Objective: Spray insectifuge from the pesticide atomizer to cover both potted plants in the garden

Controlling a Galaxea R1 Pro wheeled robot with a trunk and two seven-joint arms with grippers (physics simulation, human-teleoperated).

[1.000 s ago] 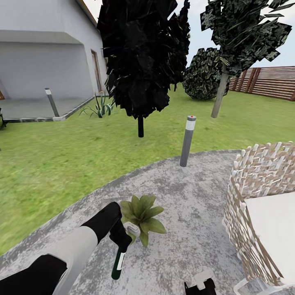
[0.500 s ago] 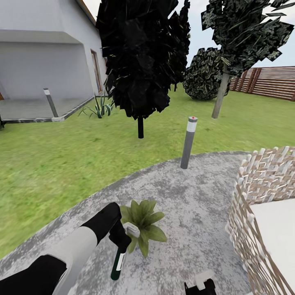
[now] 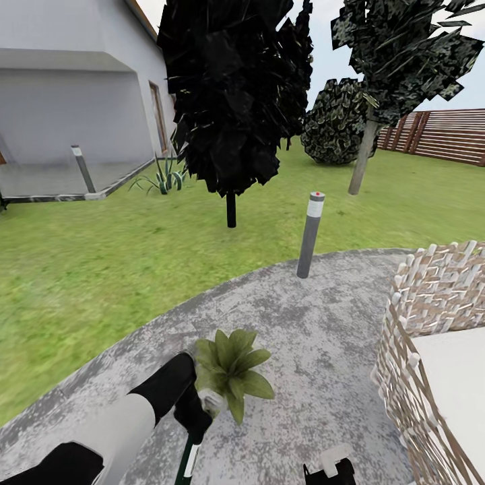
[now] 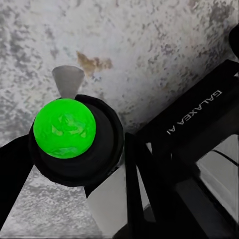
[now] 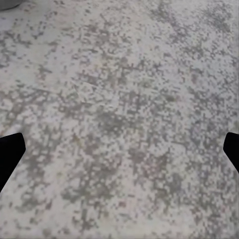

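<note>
My left gripper [image 3: 195,412] is shut on the pesticide atomizer [image 3: 189,461] at the bottom left of the head view. The bottle's dark green body with its white band hangs down below the fingers. Its whitish trigger head [image 3: 212,403] touches the near-left leaves of one potted plant [image 3: 232,367] on the stone patio. In the left wrist view the atomizer [image 4: 64,128] is seen end-on, a bright green disc in a dark ring. The other potted plant is out of view, and I see no insectifuge specks. My right gripper [image 5: 119,152] is open over bare patio stone, and it also shows [image 3: 329,469] at the bottom edge.
A woven wicker chair [image 3: 431,316] with a white cushion stands at the right. A grey bollard lamp [image 3: 310,232] rises at the patio's [image 3: 316,323] far edge. Lawn, dark trees [image 3: 232,101], a house [image 3: 74,87] and a wooden fence [image 3: 444,135] lie beyond.
My left arm has drawn back and down with the atomizer, so the bottle sits lower in the head view. Its head now overlaps the plant's leaves. The camera shifted slightly at first.
</note>
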